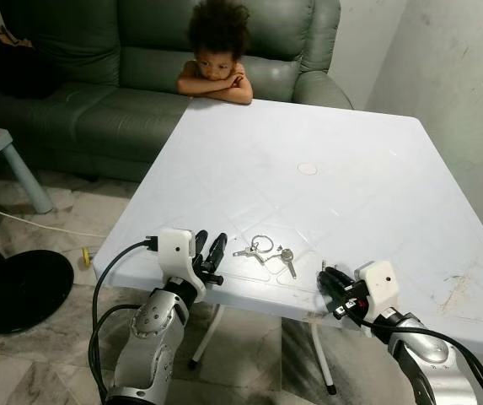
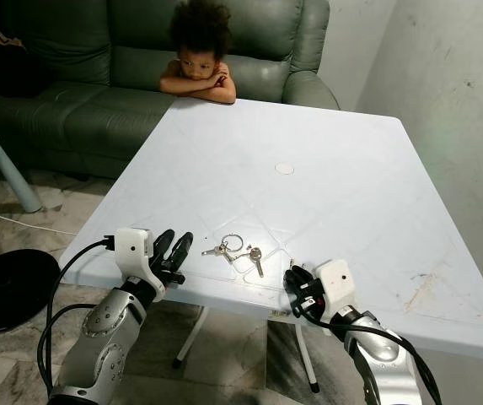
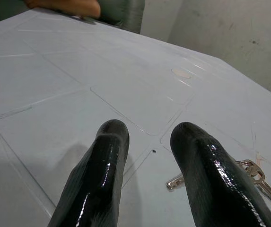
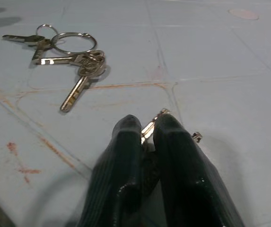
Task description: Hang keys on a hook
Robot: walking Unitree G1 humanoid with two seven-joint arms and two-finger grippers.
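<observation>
Keys on table – small hook held in right gripper.
Silver key bunch on a ring (image 1: 266, 251) lies lower centre on the white plastic table (image 1: 351, 177); left gripper (image 1: 210, 253) unclenched beside it – right gripper (image 4: 147, 132) clenched on a small metal hook (image 4: 150, 126).

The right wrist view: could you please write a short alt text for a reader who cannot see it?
The right tool rests on a white table, its two black fingers shut on a small metal hook. Beyond it, untouched, lies a bunch of keys on a ring.
</observation>
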